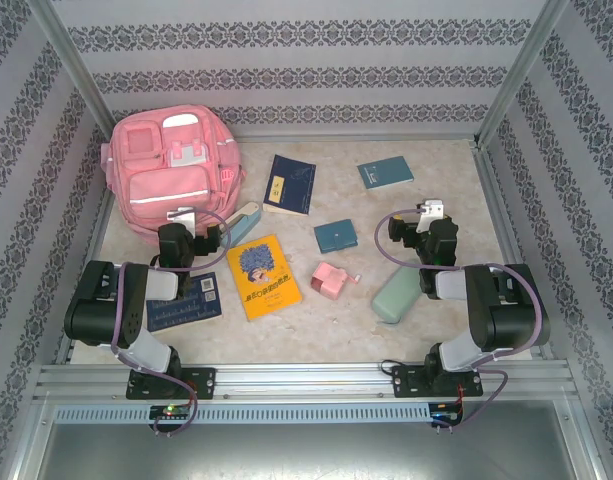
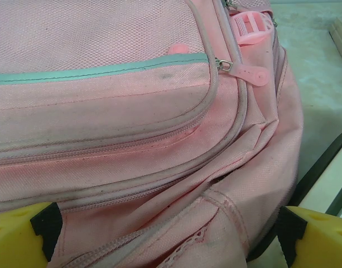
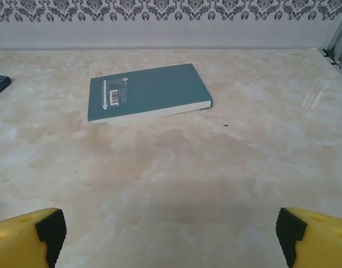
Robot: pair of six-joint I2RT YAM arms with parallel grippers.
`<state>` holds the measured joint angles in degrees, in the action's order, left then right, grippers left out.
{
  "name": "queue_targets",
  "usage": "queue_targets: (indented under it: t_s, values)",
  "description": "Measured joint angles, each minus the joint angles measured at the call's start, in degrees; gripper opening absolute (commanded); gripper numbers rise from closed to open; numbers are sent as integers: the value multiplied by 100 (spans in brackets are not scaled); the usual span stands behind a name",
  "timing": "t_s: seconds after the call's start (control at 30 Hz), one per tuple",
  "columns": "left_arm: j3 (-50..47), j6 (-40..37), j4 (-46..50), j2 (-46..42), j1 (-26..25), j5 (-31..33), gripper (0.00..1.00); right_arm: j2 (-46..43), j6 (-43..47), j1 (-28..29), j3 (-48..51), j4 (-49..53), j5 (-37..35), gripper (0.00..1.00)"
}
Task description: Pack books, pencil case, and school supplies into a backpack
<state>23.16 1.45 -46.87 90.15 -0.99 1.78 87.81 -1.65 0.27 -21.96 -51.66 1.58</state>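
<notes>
My left hand (image 2: 166,226) gapes wide and empty close over the pink backpack (image 1: 171,170), my right hand (image 3: 171,229) equally wide well right of it above the marbled beige worktop (image 1: 321,335), facing a teal book (image 3: 148,92), patterned walls (image 1: 286,40) around.

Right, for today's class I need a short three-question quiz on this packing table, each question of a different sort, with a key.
1. True or false: the yellow book already lies inside the backpack.
2. Multiple choice: which thing lies on the table ahead of the right fingers in the right wrist view? A. a teal book B. a pink box C. a pink strap
3. Fill in: the left fingers, close over the backpack, and the right fingers are both ___, holding nothing.

Key: 1 false; 2 A; 3 open.
</notes>
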Motion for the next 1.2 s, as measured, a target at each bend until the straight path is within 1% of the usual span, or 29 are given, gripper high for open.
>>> queue_targets:
  t_s: [1.07,1.13,1.2]
  values:
    - [4,0,20,-11,0,-2,100,0,15,-4,0,26,-87,98]
    - [125,2,345,-122,0,44,99,-13,13,-4,0,46,-122,98]
    - [466,48,1080,-350,0,168,99,-101,9,-4,0,122,-199,98]
